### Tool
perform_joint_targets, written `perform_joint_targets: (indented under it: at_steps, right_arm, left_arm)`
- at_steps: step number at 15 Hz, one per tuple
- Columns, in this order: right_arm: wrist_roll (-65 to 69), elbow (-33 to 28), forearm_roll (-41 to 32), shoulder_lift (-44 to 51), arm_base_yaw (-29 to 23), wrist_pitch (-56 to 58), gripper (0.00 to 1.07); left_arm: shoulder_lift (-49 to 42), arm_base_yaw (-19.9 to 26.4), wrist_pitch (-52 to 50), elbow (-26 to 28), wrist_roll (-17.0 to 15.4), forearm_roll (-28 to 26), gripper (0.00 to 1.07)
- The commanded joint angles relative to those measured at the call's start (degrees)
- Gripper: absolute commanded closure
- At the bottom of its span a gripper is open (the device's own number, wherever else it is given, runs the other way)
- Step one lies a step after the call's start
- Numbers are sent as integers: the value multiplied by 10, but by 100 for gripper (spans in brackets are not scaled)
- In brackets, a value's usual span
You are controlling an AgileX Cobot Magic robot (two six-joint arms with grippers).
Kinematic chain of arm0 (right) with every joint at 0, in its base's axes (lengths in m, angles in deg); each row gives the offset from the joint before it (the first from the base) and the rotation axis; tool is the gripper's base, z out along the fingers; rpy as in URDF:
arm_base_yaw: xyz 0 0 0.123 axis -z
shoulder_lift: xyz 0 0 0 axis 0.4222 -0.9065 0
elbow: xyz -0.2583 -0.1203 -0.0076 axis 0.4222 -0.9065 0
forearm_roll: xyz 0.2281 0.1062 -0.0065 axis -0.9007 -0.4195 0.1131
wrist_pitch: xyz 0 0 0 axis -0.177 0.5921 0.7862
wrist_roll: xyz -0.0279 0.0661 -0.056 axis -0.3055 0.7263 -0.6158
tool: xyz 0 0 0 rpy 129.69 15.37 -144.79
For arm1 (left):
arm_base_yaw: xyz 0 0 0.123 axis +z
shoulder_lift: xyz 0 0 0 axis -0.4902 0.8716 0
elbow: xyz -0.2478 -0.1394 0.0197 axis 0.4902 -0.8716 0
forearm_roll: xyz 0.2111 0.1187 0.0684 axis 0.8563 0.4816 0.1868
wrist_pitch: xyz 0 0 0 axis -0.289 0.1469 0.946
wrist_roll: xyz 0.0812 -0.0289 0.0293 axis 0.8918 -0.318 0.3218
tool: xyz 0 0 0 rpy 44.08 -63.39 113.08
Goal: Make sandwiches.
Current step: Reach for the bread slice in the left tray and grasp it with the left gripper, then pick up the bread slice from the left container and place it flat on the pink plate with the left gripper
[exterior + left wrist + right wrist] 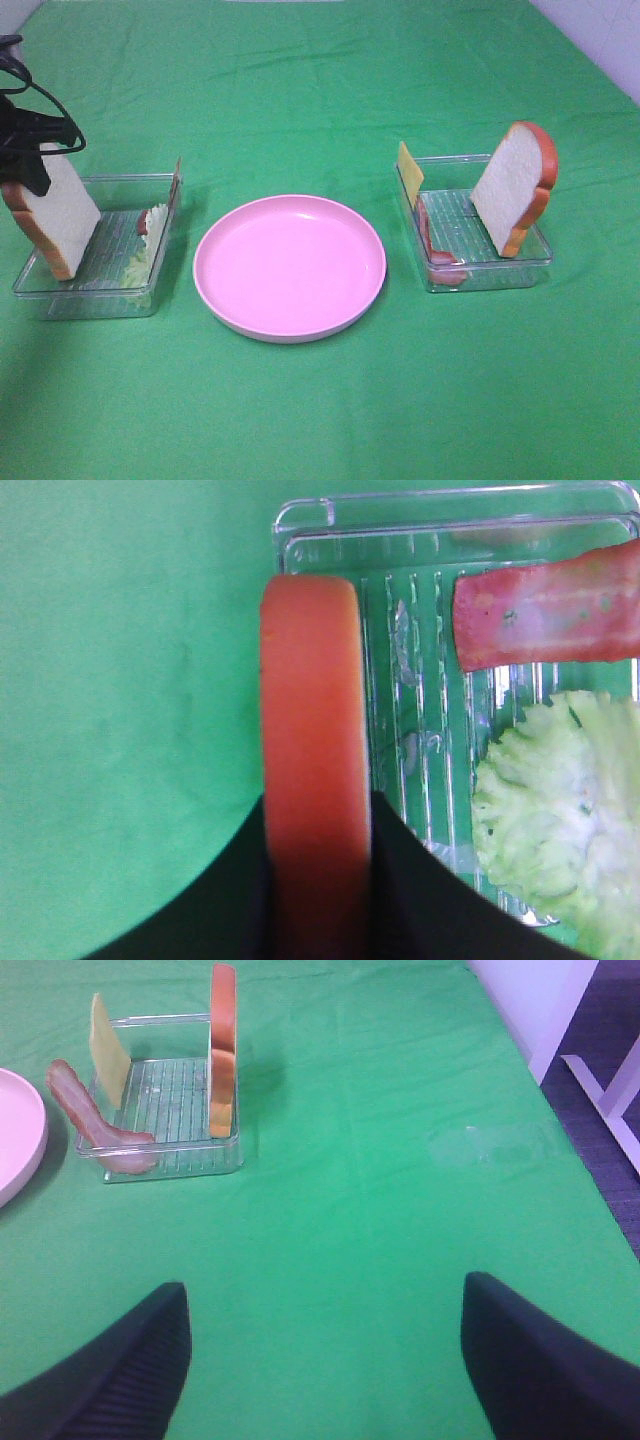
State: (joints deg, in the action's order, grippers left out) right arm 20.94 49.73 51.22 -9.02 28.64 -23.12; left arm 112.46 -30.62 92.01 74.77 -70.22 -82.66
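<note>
A white bread slice with orange-brown crust (60, 215) stands upright in the left clear tray (90, 290). My left gripper (33, 172) is shut on its top edge. In the left wrist view both black fingers press the crust (312, 700). Pale green lettuce (560, 820) and a pinkish-red bacon strip (550, 605) lie in the same tray. The right tray (490, 275) holds a second upright bread slice (515, 185), yellow cheese (410, 172) and bacon (435, 250). My right gripper (325, 1295) hangs open over bare green cloth, well away from that tray (160, 1160).
An empty round pink plate (290, 265) sits on the green cloth between the two trays. A white wall and table edge (560, 1020) lie beyond the right tray.
</note>
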Motion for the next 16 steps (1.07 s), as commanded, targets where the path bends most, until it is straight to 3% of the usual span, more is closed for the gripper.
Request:
perform_joint_targets:
  at_steps: [1,5,8,10,13,14,16]
  right_arm:
    - [-6,0,1,9,2,-6,36]
    - [-6,0,1,9,2,-6,36]
    - [-6,0,1,9,2,-6,36]
    - [-6,0,1,9,2,-6,36]
    - [-6,0,1,9,2,-6,36]
    - [-6,0,1,9,2,-6,36]
    - [-6,0,1,9,2,-6,36]
  left_arm:
    - [2,-3,-9,2,0,-6,107]
    - [-65,-3,28,5,0,-15,107]
    - [-158,-3,54,5,0,-58,107]
    - [-219,-3,55,5,3,-129,107]
    - [-260,-3,56,5,38,-231,107]
    - [-253,-9,70,3,84,-335,107]
    - [-226,-45,77,3,113,-370,107]
